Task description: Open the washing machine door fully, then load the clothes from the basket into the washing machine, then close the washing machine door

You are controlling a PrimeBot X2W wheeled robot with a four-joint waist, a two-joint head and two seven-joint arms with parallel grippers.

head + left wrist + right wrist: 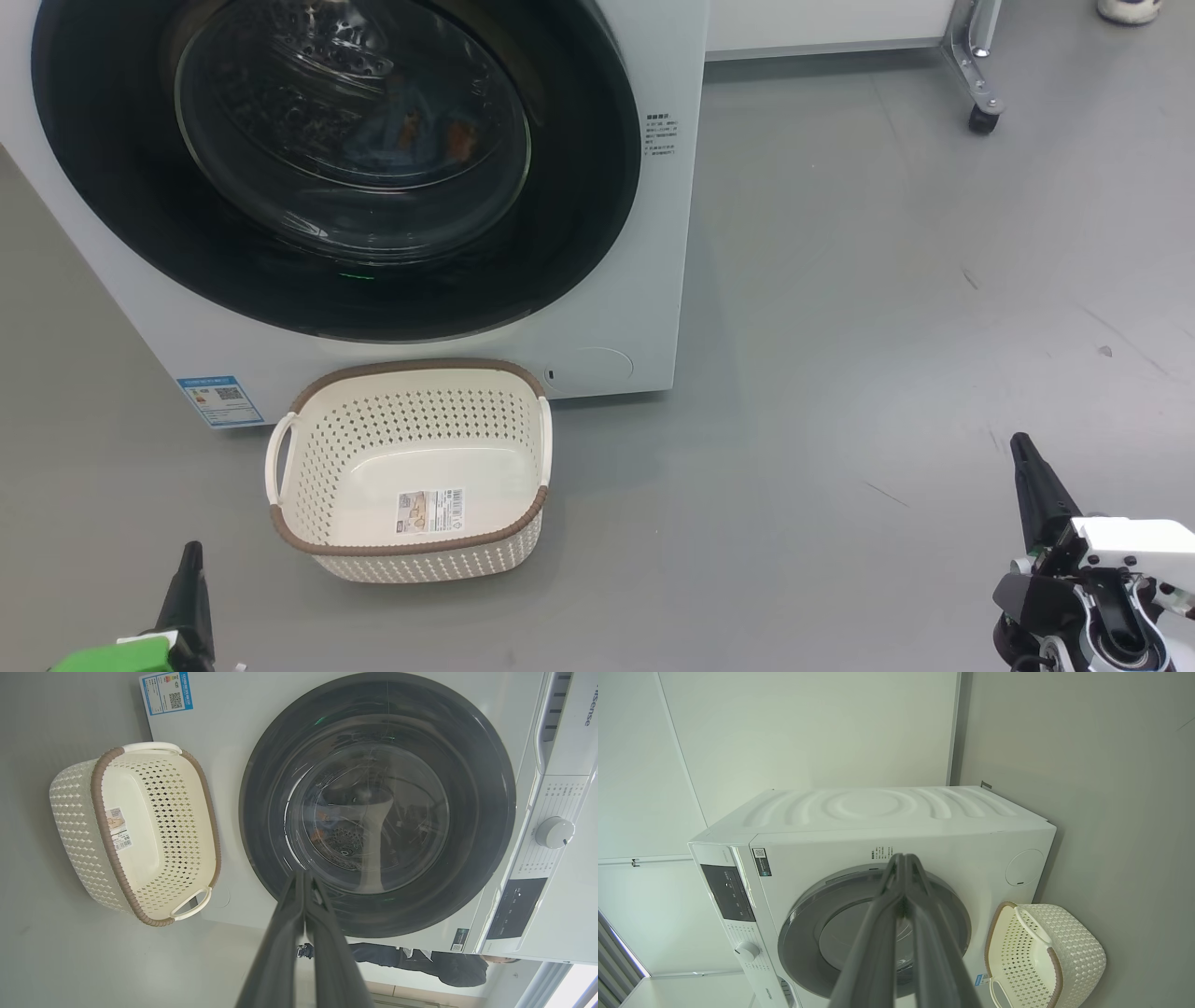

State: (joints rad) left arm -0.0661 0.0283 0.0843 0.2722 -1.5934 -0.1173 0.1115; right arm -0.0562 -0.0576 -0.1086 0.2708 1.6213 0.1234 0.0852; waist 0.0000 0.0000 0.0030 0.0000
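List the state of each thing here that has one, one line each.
washing machine door: shut against the machine's front.
basket: upright on the floor, empty apart from its label sticker.
clothes: inside the drum, seen dimly through the door glass.
left gripper: shut, holding nothing.
right gripper: shut, holding nothing.

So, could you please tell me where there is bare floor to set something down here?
Widest: the floor right of the basket, bordered by the washing machine and the right hand. Narrower: the strip left of the basket, below the blue sticker. Crowded: under the washing machine door, where the basket stands close to it.
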